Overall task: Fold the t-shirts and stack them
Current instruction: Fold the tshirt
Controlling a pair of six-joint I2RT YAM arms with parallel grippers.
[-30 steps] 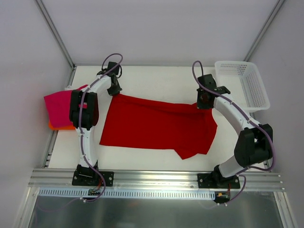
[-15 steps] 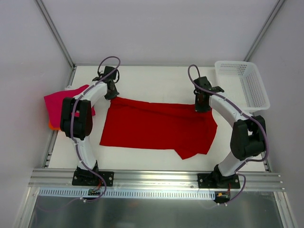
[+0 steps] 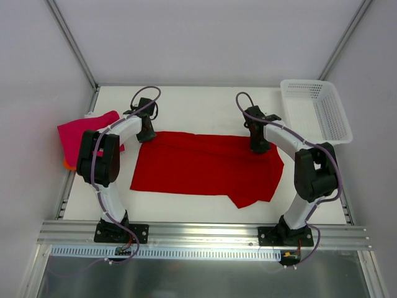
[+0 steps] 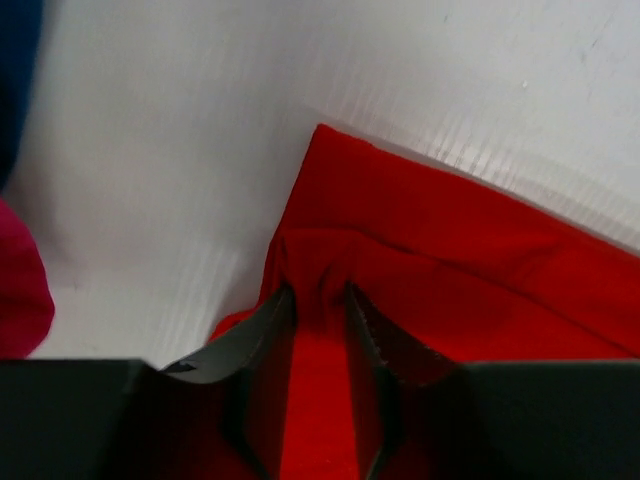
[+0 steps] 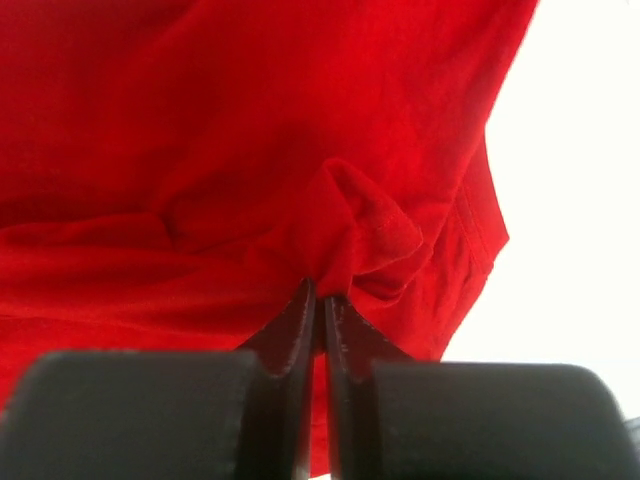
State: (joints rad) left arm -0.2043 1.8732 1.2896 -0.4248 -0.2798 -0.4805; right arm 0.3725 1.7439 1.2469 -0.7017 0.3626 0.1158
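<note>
Red t-shirt (image 3: pixel 205 164), just one, lies mid-table, long axis left to right. Right gripper (image 3: pixel 257 148) clenches a fold in from its far edge; left gripper (image 3: pixel 147 136) straddles the far-left corner, grip unclear. One pink shirt (image 3: pixel 77 136) covers one orange shirt (image 3: pixel 67 164) at the left.

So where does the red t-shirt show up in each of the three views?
Top external: red t-shirt spread across the middle of the table.
Left wrist: fills the lower right, one corner pointing up.
Right wrist: covers all but the right side.
Shared landmark: white table beside it.
</note>
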